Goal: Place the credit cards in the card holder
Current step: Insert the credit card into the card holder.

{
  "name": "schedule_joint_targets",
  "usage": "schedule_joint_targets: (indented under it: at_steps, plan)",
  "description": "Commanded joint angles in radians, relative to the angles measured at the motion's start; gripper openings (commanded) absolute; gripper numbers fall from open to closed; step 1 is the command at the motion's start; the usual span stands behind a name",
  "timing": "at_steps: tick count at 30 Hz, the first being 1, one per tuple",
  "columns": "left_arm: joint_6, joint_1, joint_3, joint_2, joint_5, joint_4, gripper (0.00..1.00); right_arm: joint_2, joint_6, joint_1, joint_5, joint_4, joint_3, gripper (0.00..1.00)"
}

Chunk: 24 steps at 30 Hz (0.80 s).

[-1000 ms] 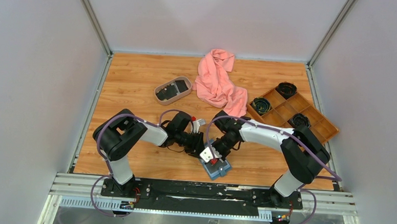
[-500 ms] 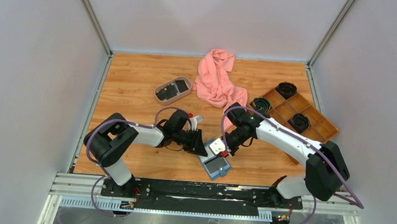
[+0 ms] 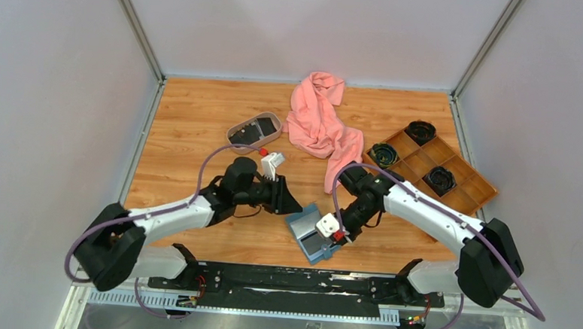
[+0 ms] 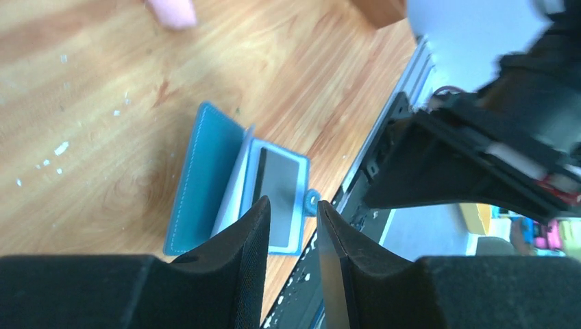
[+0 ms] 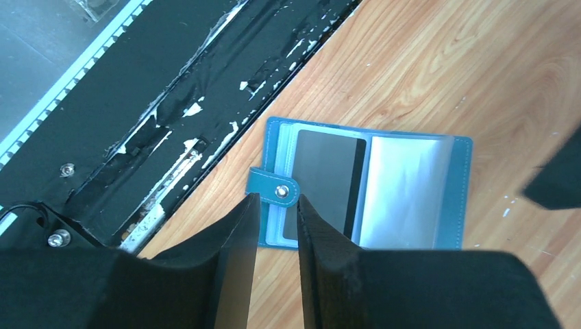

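On the bench [image 3: 192, 129], one oval tray [image 3: 273, 136] is sitting at the back left with dark cards I cannot count. My left gripper [image 4: 293, 203] is hovering released, jaws slightly apart, empty. Right of it, the one card holder [image 3: 313, 245] is lying open near the front edge, holding one dark card [image 5: 322, 175]. My right gripper [image 5: 277, 199] is hanging above it, loosened, gripping nothing. One pink cloth [image 3: 317, 124] and one wooden tray [image 3: 468, 181] with three black round pieces [image 3: 420, 130] are lying beyond.
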Motion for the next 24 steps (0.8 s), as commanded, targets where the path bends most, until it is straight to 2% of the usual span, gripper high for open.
schedule_joint_targets:
  at_steps: [1,7,12,14,17,21,24]
  plan:
    - [0.070,0.020,-0.031,-0.173,-0.085,0.006,0.35,0.016,0.030,-0.008,-0.011,-0.060,-0.006,0.31]
    - [0.126,0.105,-0.056,-0.357,-0.091,0.000,0.37,-0.003,0.068,-0.042,-0.002,-0.062,-0.007,0.31]
    - [0.138,0.205,-0.062,-0.457,-0.065,-0.005,0.55,-0.052,0.076,-0.119,-0.043,-0.070,-0.032,0.31]
    - [0.128,0.249,-0.068,-0.494,-0.065,-0.005,0.64,-0.074,0.077,-0.148,-0.062,-0.070,-0.048,0.33]
    - [0.082,0.305,-0.089,-0.553,-0.091,-0.005,0.97,-0.093,0.127,-0.155,-0.060,-0.070,-0.067,0.36]
    - [0.034,0.326,-0.141,-0.640,-0.147,-0.005,1.00,-0.093,0.145,-0.155,-0.058,-0.070,-0.090,0.39]
    - [0.022,0.326,-0.163,-0.679,-0.112,-0.005,1.00,-0.073,0.165,-0.155,-0.047,-0.066,-0.083,0.42]
